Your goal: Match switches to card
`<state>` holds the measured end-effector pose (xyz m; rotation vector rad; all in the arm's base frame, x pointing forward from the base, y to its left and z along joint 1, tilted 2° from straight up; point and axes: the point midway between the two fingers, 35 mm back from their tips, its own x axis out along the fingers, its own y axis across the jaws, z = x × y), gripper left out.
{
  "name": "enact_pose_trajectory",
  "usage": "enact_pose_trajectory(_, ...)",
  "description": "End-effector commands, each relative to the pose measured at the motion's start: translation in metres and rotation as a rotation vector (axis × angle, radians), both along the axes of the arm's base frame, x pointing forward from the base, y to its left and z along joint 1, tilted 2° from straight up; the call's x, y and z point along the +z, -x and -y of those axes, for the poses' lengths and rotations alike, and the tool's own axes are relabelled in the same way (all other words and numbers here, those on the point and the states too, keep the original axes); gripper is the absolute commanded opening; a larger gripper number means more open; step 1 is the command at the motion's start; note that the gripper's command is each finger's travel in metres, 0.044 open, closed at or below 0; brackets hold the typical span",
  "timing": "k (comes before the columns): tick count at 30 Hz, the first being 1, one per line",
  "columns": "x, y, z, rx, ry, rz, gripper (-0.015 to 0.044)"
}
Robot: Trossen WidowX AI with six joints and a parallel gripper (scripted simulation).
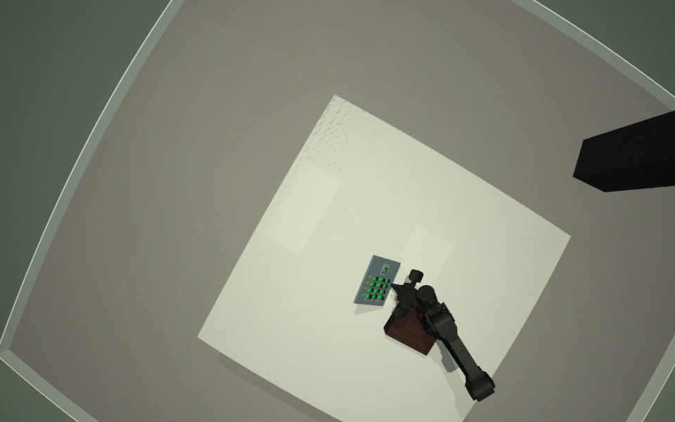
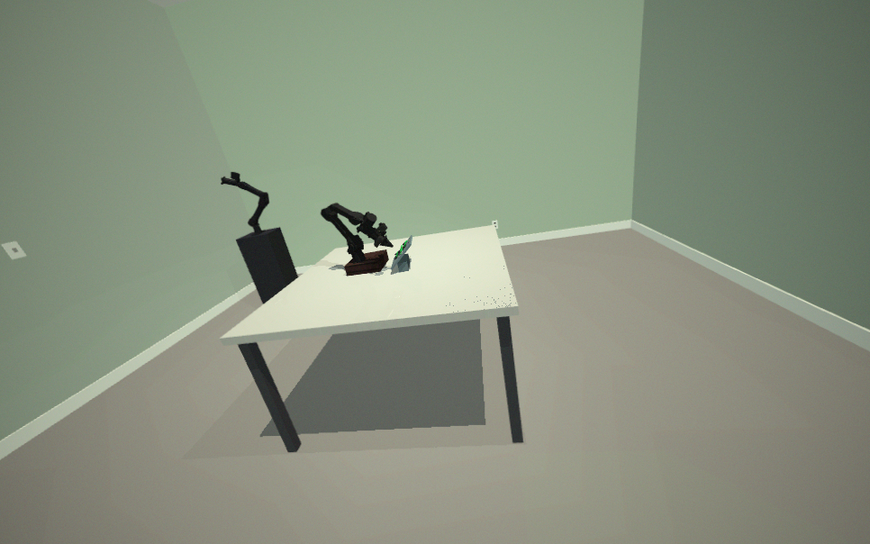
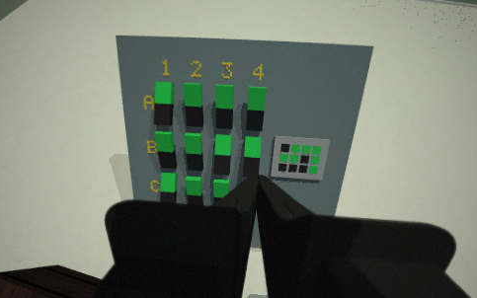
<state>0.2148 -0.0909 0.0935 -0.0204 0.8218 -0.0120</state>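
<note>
The grey panel tilts up towards the arm. Its card reads, far row first: dark, green, green, green; green, green, dark, green; dark, dark, dark, green. By shading, green looks raised on A2, A3, A4, B1, B2, C2 and C3; dark looks raised on A1, B3, B4 and C1. C4 is hidden behind the fingers. My gripper is shut and empty, its tips at B4's dark near half; contact is unclear.
The panel stands on the white table. The arm's dark red base is close to the panel's near side. A black pedestal with another arm stands beyond the table edge.
</note>
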Motion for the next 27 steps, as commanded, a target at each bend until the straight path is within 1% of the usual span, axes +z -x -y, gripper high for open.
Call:
enact_pose_trajectory(1, -0.019, -0.005, -0.002, -0.004, -0.019, -0.011, 0.0)
enact_pose_trajectory(27, -0.037, -0.021, -0.002, -0.004, -0.019, -0.009, 0.0)
